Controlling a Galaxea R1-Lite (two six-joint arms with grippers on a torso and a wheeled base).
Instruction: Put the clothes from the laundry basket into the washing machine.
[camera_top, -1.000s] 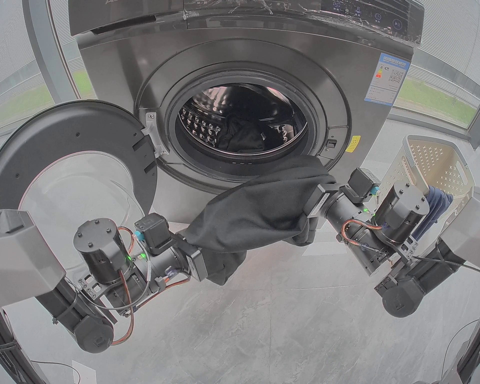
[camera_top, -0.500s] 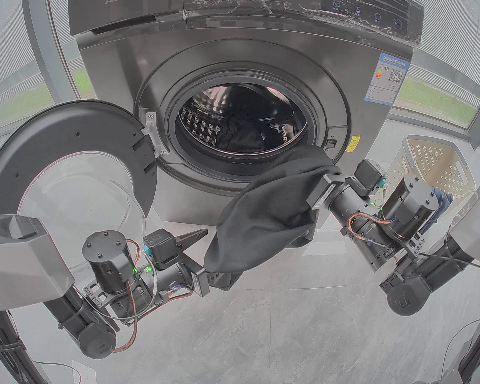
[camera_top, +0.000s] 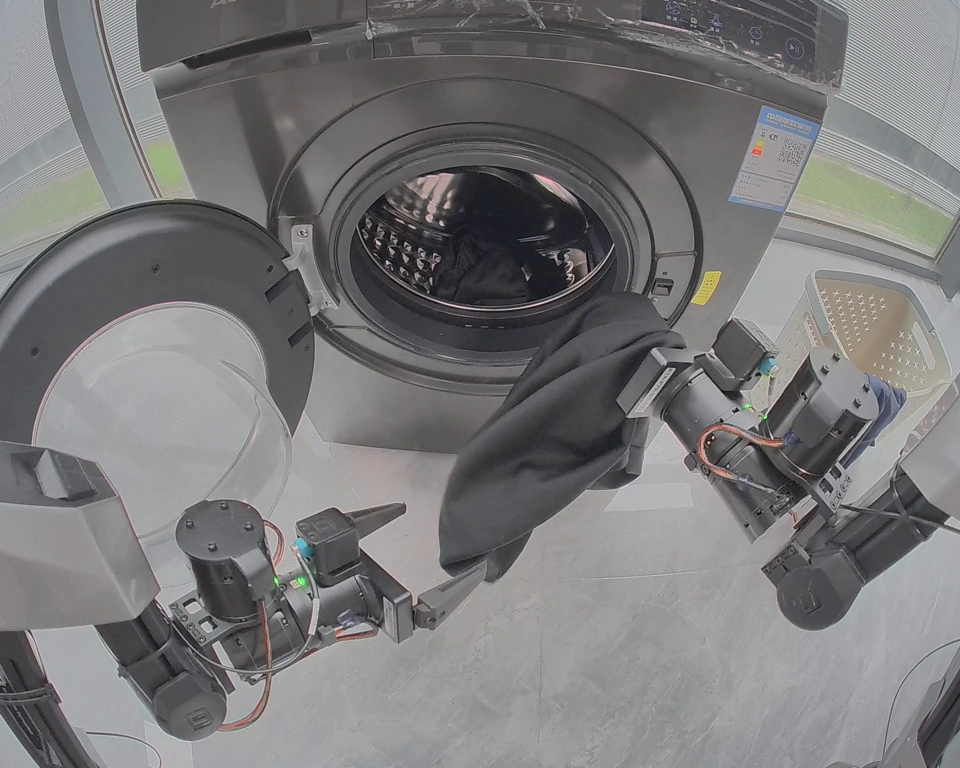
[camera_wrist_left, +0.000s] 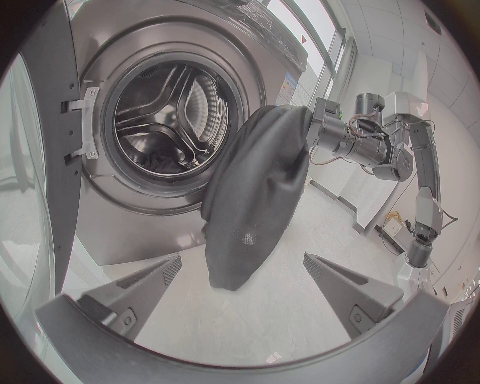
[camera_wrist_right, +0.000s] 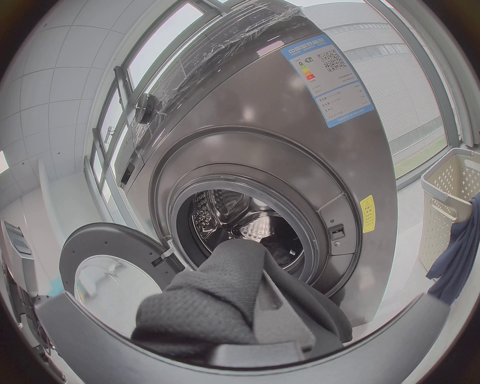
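black garment (camera_top: 560, 420): hangs in the air in front of the washing machine, below and to the right of the drum opening; its top is draped over the right hand and its lower end hangs free above the floor.
right hand (camera_wrist_right: 250, 320): clenched on the black garment, mostly buried under the cloth, level with the lower rim of the opening.
left hand (camera_top: 442, 538): released, fingers spread wide, holding nothing; low near the floor, just beside the garment's lower end.
washing machine (camera_top: 250, 120): grey front-loader.
door (camera_top: 150, 270): swung fully open to the left.
drum opening (camera_top: 485, 240): unblocked, metal drum showing.
dark clothing (camera_top: 485, 270): lies inside the drum, at its bottom.
laundry basket (camera_top: 870, 320): beige, perforated, stands on the floor to the right of the machine.
blue garment (camera_top: 885, 400): hangs over the basket's rim.
floor (camera_top: 620, 650): pale grey tiles.
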